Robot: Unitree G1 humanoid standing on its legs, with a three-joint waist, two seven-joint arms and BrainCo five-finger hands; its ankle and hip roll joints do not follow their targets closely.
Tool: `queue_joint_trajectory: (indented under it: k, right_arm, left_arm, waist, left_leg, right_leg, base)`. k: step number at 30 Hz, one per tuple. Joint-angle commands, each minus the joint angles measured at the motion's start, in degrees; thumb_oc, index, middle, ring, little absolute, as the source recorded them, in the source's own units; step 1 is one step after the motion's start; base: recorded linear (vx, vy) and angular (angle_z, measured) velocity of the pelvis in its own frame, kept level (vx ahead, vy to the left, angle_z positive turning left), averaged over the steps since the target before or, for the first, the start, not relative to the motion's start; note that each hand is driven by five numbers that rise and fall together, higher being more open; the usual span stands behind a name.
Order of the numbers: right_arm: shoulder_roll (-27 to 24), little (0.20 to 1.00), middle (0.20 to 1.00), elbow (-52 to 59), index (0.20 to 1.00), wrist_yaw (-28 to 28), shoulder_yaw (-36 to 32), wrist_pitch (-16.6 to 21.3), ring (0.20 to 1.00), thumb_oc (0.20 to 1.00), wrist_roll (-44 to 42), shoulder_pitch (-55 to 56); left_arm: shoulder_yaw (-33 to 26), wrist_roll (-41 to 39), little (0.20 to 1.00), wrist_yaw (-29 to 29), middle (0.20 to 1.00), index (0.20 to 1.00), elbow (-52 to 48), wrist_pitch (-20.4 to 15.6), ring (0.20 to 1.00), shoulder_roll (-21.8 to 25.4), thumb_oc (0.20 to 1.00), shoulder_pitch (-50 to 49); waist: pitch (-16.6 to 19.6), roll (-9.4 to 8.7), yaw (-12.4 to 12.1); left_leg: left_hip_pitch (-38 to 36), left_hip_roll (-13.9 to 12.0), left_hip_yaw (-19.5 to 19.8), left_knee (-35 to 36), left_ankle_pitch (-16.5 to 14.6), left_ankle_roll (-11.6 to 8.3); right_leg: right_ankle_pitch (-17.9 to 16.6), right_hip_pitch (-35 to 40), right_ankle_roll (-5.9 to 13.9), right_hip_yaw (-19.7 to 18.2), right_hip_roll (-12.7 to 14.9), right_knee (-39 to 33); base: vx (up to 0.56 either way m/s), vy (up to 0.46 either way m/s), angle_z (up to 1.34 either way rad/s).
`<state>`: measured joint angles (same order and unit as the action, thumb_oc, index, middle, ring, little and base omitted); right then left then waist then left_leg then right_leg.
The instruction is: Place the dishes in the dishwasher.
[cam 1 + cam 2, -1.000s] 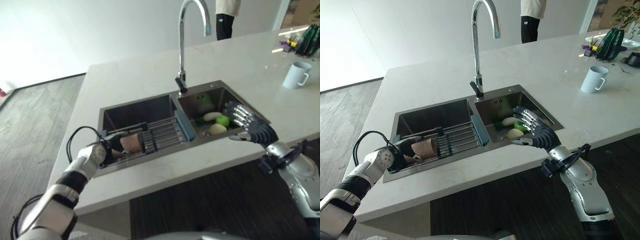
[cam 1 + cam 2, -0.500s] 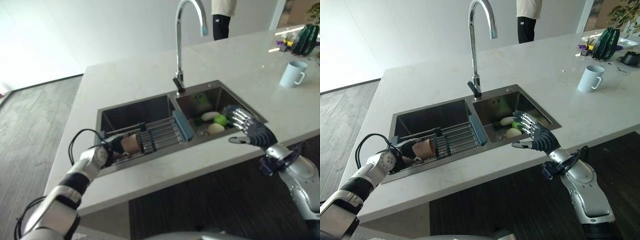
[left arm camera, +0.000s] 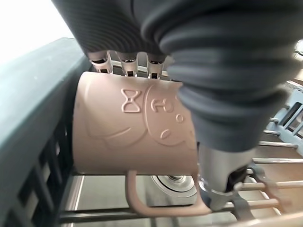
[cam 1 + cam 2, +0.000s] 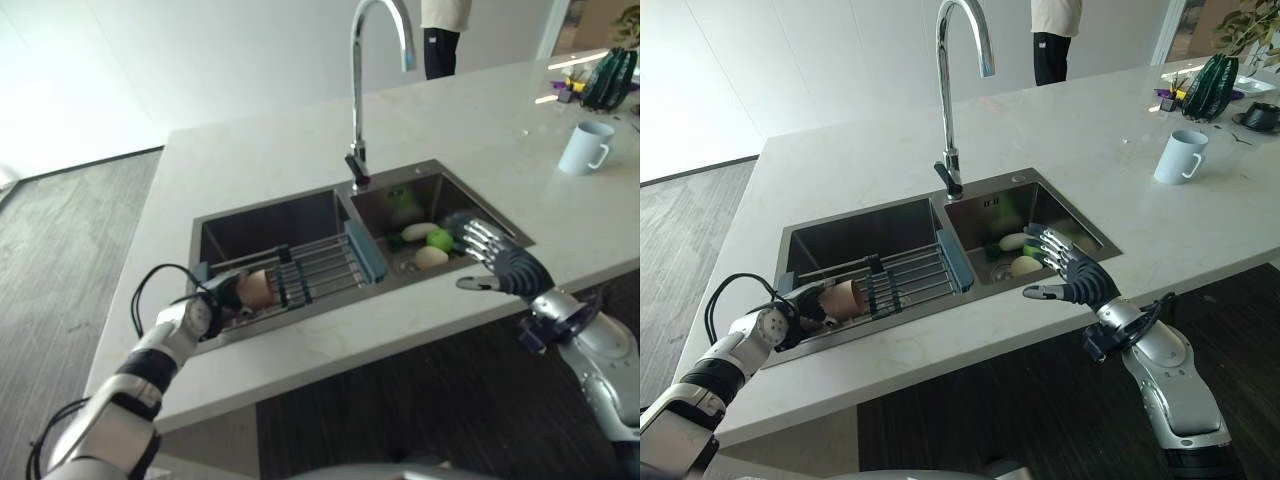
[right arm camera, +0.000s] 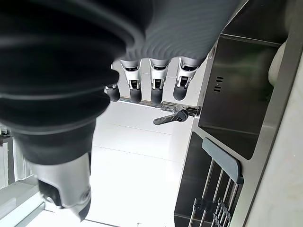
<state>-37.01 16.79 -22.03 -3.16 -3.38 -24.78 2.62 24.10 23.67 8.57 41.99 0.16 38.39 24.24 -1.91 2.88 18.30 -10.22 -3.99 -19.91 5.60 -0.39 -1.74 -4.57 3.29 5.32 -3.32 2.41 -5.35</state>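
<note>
Mug: I see a tan-pink mug [image 3: 135, 137] with raised figures on its side, lying on its side on the wire rack at the near left of the sink, handle hanging down between the rods.
Left hand: my left hand [image 4: 812, 305] is open round the mug, fingers [image 3: 124, 66] over one side of it and thumb [image 3: 222, 182] by the handle, at the near left end of the rack.
Rack: a metal roll-up drying rack [image 4: 320, 265] with blue-grey end bars spans the left basin; the mug sits at its left end.
Sink: a steel double sink [image 4: 1025, 182] is set in the pale stone counter [image 4: 250, 160]; I see the left basin dark under the rack.
Right basin: I make out a green apple [image 4: 439, 239] and two pale rounded items [image 4: 433, 257] near the bottom; I cannot tell what those are.
Right hand: my right hand [image 4: 1072, 277] hovers over the near edge of the right basin, fingers [image 5: 157, 92] spread straight, touching nothing.
Tap: a tall curved chrome tap [image 4: 952, 60] stands at the far side between the two basins.
Far right counter: a light blue mug [image 4: 1178, 156] stands upright, well apart from the sink; beyond it a dark green ribbed object [image 4: 1213, 87].
Background: a person [image 4: 1056, 30] stands past the far edge of the counter.
</note>
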Motion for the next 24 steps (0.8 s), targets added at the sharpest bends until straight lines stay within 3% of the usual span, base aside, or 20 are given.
queue_joint_trajectory:
  k: [1,24]
  right_arm:
    - [-1.20,1.000,1.000,4.10,1.000,-0.07,-1.92,1.55,1.000,1.000,-0.57,-1.73]
    - [-1.67,1.000,1.000,4.23,1.000,-0.46,-1.50,0.85,1.000,1.000,-0.28,-1.76]
  left_arm:
    - [-3.14,1.02,1.000,-2.89,1.000,1.000,4.47,-0.36,1.000,1.30,1.000,3.97]
    - [-5.27,-1.74,1.000,-7.46,1.000,1.000,7.93,1.37,1.000,1.53,1.000,4.05]
  waist:
    - [1.26,-0.39,0.31]
    - [1.24,-0.78,0.05]
  left_leg:
    - [-1.35,-0.59,-1.20,-0.60,-3.15,0.35]
    - [-1.28,-0.33,-1.00,-0.60,-3.28,0.47]
  right_leg:
    - [2.74,1.89,4.18,2.93,1.63,0.35]
    - [2.90,1.93,4.07,2.72,1.35,0.35]
  base:
    - [0.00,0.001,-0.09]
    - [0.00,0.000,-0.01]
